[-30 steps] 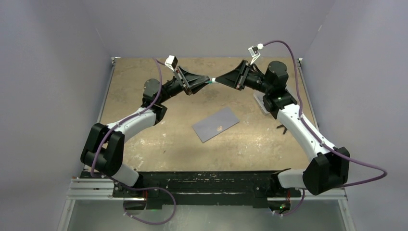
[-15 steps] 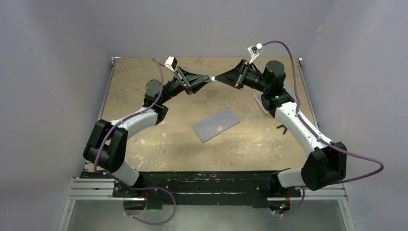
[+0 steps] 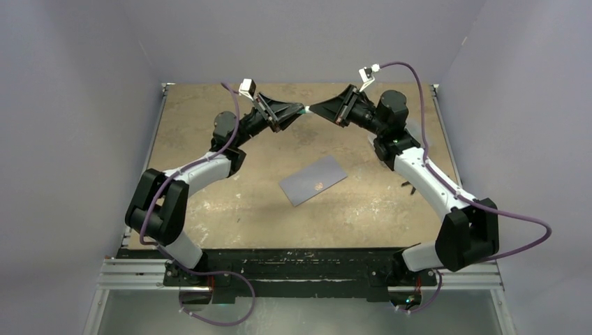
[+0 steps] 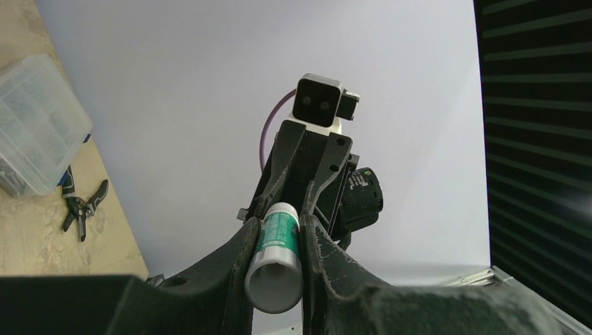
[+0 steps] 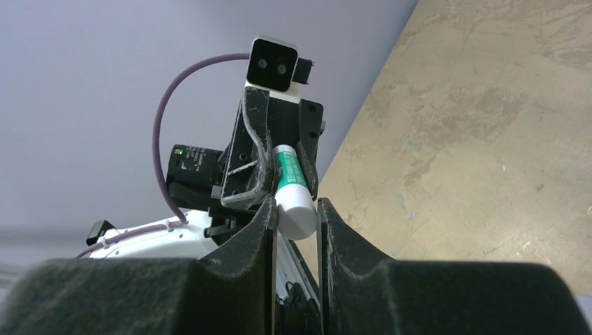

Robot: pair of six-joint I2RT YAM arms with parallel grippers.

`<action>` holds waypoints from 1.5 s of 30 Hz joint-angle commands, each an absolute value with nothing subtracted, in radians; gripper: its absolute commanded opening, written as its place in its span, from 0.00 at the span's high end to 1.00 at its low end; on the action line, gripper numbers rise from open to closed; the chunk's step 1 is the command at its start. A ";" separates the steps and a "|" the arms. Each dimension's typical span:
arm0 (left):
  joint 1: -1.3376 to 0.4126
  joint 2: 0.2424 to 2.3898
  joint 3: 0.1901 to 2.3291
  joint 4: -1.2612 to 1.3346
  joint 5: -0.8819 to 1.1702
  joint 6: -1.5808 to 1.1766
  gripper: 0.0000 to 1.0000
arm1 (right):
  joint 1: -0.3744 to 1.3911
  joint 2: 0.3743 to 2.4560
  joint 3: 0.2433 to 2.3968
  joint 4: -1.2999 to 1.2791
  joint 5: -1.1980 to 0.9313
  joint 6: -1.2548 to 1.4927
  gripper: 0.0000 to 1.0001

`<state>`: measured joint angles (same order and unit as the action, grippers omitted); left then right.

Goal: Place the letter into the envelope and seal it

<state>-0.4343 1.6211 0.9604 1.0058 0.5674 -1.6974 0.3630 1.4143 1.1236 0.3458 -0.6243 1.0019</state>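
Note:
The grey-blue envelope [image 3: 313, 180] lies flat and shut at the middle of the table. The letter is hidden from every view. High over the table's back part, a white glue stick with a green label [image 3: 306, 109] spans the gap between both grippers. My left gripper [image 3: 301, 111] is shut on its body; in the left wrist view the stick [image 4: 277, 258] sits pinched between the left gripper's [image 4: 280, 225] fingers. My right gripper [image 3: 313, 109] faces it from the other side. In the right wrist view the stick's white cap end [image 5: 295, 209] is held between the right gripper's [image 5: 296, 206] fingertips.
A clear plastic box [image 4: 35, 125] stands near the table's right edge, partly behind the right arm [image 3: 417, 134]. Black pliers [image 3: 410, 187] lie on the table just in front of it. Pale walls enclose the table at the back and sides.
The right jaws have narrowed onto the stick's cap. Both grippers, with the stick between them, have sunk slightly and moved toward the back. The envelope has not moved.

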 commanded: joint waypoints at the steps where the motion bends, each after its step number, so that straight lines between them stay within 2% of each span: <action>1: -0.576 1.637 1.041 1.049 0.739 -1.672 1.00 | 0.518 1.475 1.115 0.339 -0.733 1.033 1.00; 10: -0.552 1.614 1.011 1.043 0.714 -1.654 1.00 | 0.496 1.446 1.106 0.271 -0.686 1.024 1.00; 14: -0.498 1.542 0.976 0.888 0.688 -1.534 1.00 | 0.400 1.377 1.122 0.141 -0.601 0.955 1.00; 15: -0.482 1.525 0.974 0.834 0.682 -1.493 1.00 | 0.379 1.360 1.129 0.114 -0.585 0.936 0.90; 17: -0.464 1.500 0.975 0.732 0.680 -1.426 1.00 | 0.356 1.335 1.151 0.040 -0.556 0.890 0.58; 18: -0.458 1.491 0.979 0.698 0.682 -1.399 1.00 | 0.354 1.323 1.163 0.009 -0.525 0.864 0.46; 20: -0.448 1.487 0.989 0.642 0.687 -1.347 1.00 | 0.352 1.297 1.168 -0.044 -0.492 0.830 0.30; 22: -0.445 1.486 1.007 0.575 0.685 -1.290 1.00 | 0.351 1.267 1.161 -0.074 -0.466 0.803 0.21; 28: -0.449 1.511 1.070 0.370 0.636 -1.096 1.00 | 0.348 1.212 1.168 -0.198 -0.338 0.721 0.19; 33: -0.516 1.580 1.130 0.231 0.479 -1.019 1.00 | 0.348 1.191 1.192 -0.364 -0.103 0.703 0.23; 39: -0.643 1.834 1.241 0.226 0.220 -1.096 1.00 | 0.348 1.116 1.161 -0.404 -0.003 0.729 0.26; 45: -0.775 2.118 1.473 0.169 0.013 -1.150 1.00 | 0.348 1.046 1.156 -0.466 0.033 0.719 0.26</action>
